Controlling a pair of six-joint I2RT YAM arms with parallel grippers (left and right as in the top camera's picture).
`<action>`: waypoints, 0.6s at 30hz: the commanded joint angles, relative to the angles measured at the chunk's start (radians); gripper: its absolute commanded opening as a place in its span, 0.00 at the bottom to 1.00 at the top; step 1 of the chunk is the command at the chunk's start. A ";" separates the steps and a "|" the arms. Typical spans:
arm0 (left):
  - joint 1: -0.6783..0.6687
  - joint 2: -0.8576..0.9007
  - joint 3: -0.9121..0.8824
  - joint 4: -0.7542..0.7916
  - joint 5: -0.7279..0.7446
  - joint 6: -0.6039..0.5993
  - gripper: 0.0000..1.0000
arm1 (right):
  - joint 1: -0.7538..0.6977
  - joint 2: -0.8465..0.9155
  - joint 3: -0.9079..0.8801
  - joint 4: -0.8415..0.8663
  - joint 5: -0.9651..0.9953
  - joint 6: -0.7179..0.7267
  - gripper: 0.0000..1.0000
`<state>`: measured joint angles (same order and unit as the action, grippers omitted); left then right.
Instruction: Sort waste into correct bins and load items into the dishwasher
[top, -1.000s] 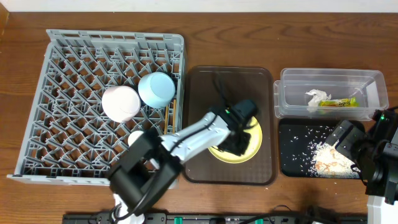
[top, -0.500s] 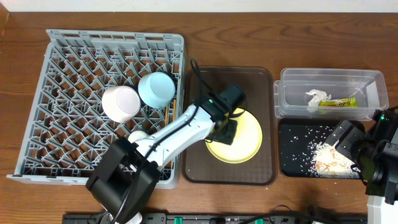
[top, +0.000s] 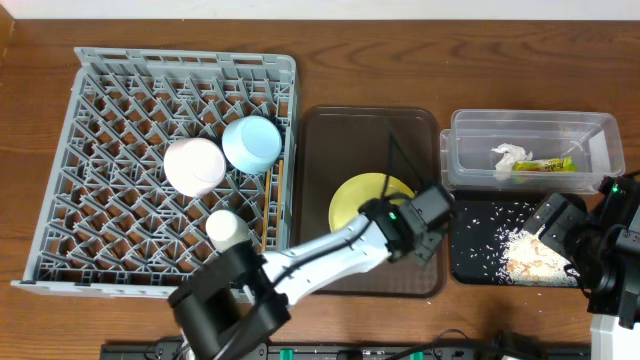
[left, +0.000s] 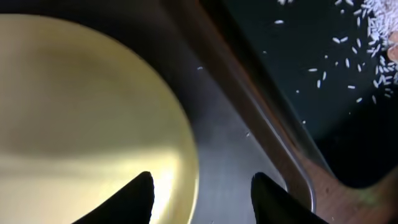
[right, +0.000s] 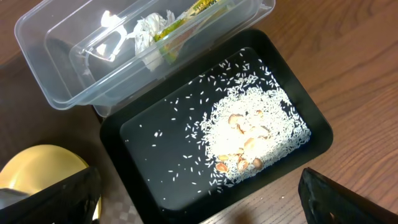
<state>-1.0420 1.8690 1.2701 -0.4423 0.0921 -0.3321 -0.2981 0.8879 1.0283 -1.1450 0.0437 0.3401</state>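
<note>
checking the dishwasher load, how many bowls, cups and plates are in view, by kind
bowls: 2 (pink bowl, light blue bowl)
cups: 1 (white cup)
plates: 1 (yellow plate)
total: 4

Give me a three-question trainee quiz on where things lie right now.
1. True or false: the plate sits in the rack.
2. The rice pile lies in: A) the clear tub, B) the black tray, C) the brown tray.
3. Fill in: the clear tub holds the wrapper and the ____.
Key: 1 false, it lies on the brown tray; 2 B; 3 napkin.
</note>
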 joint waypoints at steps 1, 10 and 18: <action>-0.021 0.053 -0.007 0.028 -0.101 0.020 0.52 | -0.003 -0.005 0.011 -0.001 0.005 0.007 0.99; -0.023 0.172 -0.007 0.044 -0.221 0.021 0.48 | -0.003 -0.005 0.011 -0.001 0.005 0.007 0.99; -0.023 0.203 -0.007 -0.016 -0.255 0.017 0.23 | -0.003 -0.005 0.011 -0.001 0.005 0.007 0.99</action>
<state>-1.0710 2.0155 1.2797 -0.4179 -0.1345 -0.3134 -0.2981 0.8879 1.0279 -1.1450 0.0437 0.3401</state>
